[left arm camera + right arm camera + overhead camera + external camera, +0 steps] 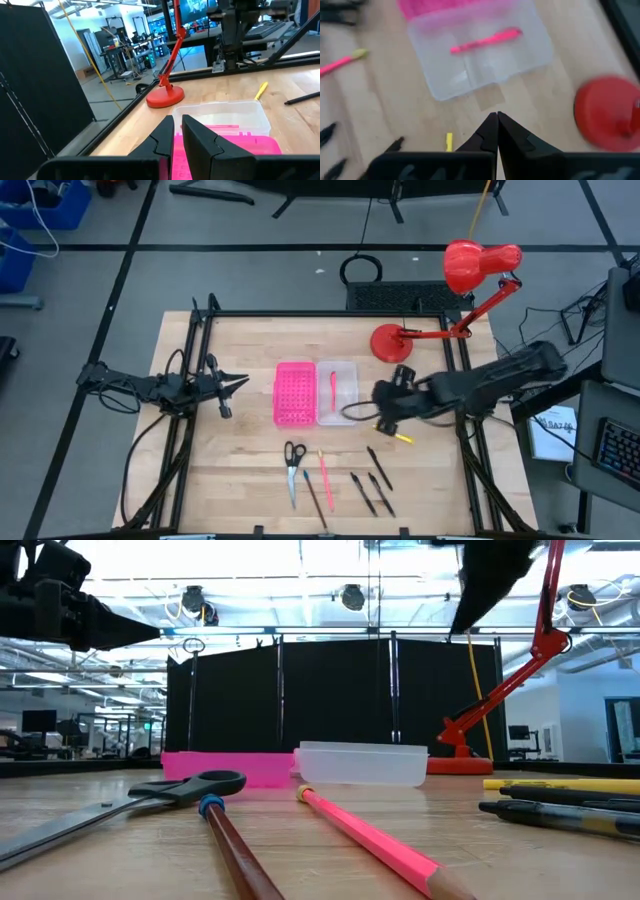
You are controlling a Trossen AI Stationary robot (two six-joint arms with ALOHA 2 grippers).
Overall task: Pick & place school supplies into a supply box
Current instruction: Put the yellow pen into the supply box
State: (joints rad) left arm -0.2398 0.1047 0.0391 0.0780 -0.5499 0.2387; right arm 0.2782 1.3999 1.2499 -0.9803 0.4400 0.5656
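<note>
A pink pencil [375, 840] and a brown pencil [235, 850] are seen closest in the low view, lying on the wooden counter [240, 470] with one pair of black-handled scissors [293, 470] beside them. One red desk lamp [440, 310] is stood at the far right corner of the counter. Two arms are counted: the left gripper [238, 383] is held left of the tray with its fingers pressed almost together, and the right gripper [383, 405] is held just right of the box with its fingers pressed together, nothing pinched. One pink perforated half [295, 393] is joined to one clear supply box [345, 412], in which a single pink pen [332, 388] is laid. Near the front edge, three black pens [372, 480] are counted to the right of the pencils. One yellow pen [400, 437] is partly covered beneath the right gripper.
</note>
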